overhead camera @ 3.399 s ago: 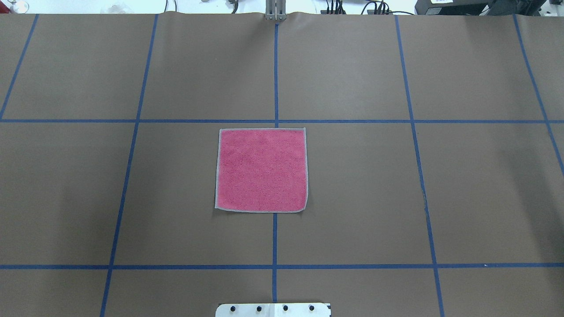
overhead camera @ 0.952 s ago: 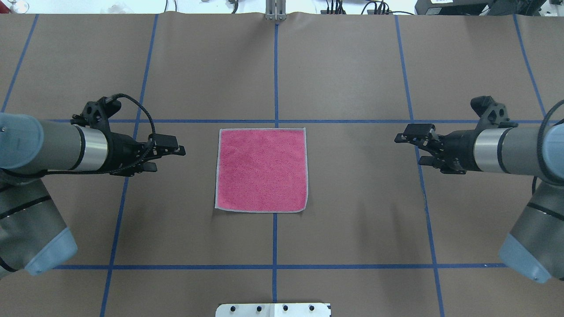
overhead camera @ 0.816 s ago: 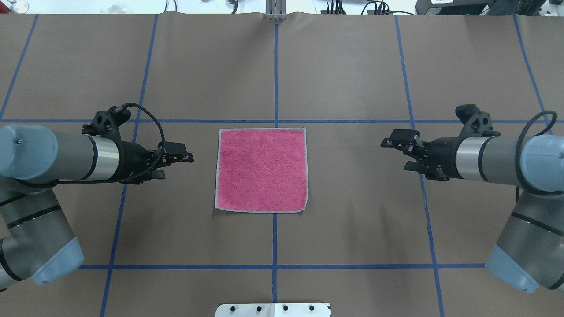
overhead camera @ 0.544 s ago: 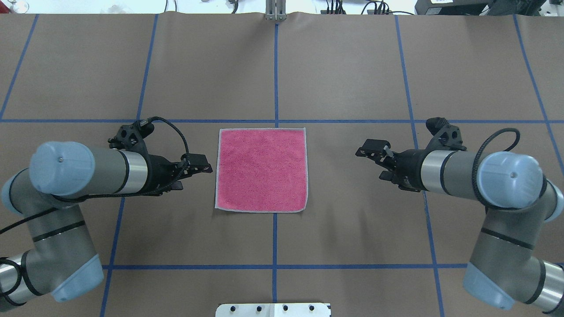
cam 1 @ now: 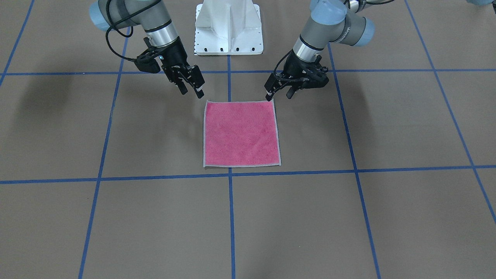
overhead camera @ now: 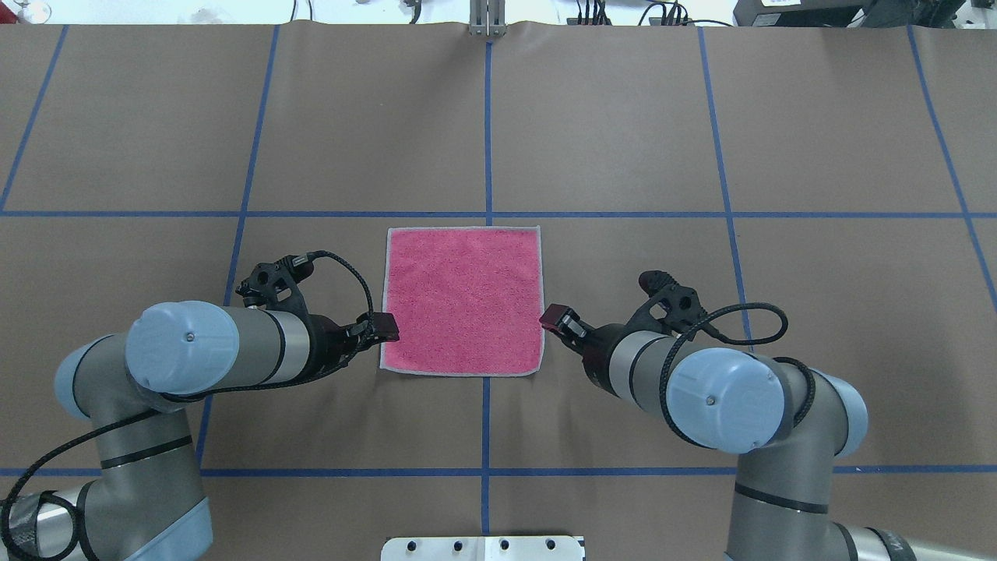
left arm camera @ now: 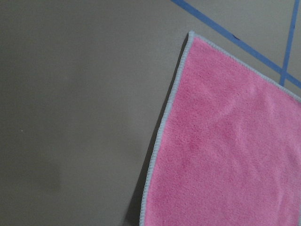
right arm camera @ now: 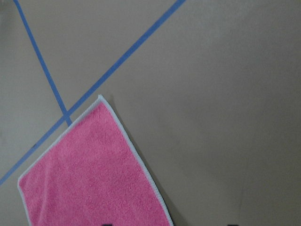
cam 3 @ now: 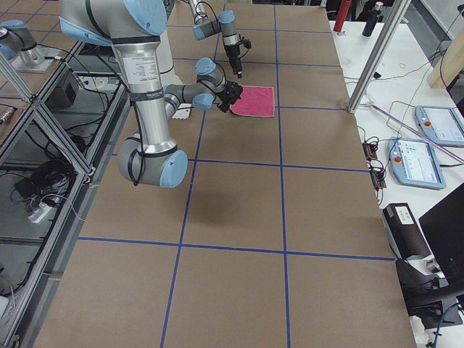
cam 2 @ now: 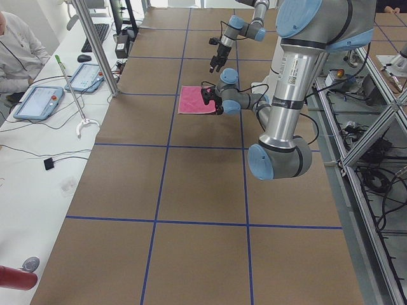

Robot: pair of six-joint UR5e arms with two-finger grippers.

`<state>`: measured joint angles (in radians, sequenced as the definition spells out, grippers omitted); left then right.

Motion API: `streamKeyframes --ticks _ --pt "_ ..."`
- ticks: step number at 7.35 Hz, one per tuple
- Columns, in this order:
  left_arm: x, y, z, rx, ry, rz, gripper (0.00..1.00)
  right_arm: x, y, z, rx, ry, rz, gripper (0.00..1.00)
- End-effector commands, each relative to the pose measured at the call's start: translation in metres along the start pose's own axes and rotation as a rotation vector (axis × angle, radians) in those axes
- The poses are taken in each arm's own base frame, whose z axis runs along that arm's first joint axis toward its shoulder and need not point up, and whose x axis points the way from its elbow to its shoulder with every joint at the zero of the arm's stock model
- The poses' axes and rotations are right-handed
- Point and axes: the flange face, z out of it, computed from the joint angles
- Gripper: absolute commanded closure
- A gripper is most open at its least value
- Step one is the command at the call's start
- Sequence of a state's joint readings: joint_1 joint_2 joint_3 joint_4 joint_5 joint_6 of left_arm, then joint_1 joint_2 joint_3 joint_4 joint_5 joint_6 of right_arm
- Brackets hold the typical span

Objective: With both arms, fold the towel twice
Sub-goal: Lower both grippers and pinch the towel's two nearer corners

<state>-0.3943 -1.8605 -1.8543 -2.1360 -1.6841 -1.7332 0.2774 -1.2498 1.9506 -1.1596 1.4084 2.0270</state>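
Both arms have swung in from the counter's side edges. The left pincer and right pincer, both released, now hang just beside the robot-side corners of the towel, which lies flat, pink face up, mid-counter. Neither fold looks begun, so both remain

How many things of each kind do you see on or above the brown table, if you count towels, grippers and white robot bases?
Towel: 1, the pink towel, lying flat.
Grippers: 2, the left gripper and the right gripper, both open, one at each side of the towel.
White base: 1, the base.
Total: 4.
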Motion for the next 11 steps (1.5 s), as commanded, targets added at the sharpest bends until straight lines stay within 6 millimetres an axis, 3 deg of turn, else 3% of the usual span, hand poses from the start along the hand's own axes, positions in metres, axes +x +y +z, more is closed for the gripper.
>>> streamKeyframes --ticks 1,2,7,8,9,11 --pt "-0.004 0.007 0.009 -0.002 -0.018 0.005 0.53 0.003 0.022 0.003 0.012 0.007 -0.01 0.23" --pt "-0.006 0.008 0.013 -0.004 -0.025 0.006 0.58 0.001 0.023 0.002 0.012 0.0 -0.011 0.22" --pt "0.001 0.024 0.022 0.007 -0.016 -0.103 0.58 0.0 0.023 0.0 0.014 -0.004 -0.01 0.2" --pt "0.002 0.025 0.023 0.009 -0.016 -0.108 0.6 0.0 0.022 0.001 0.02 -0.006 -0.011 0.2" --pt "0.001 0.025 0.024 0.011 -0.018 -0.109 0.68 0.0 0.022 0.001 0.02 -0.006 -0.011 0.2" --pt "0.0 0.023 0.03 0.043 -0.015 -0.196 0.68 0.0 0.022 0.001 0.02 -0.006 -0.011 0.19"
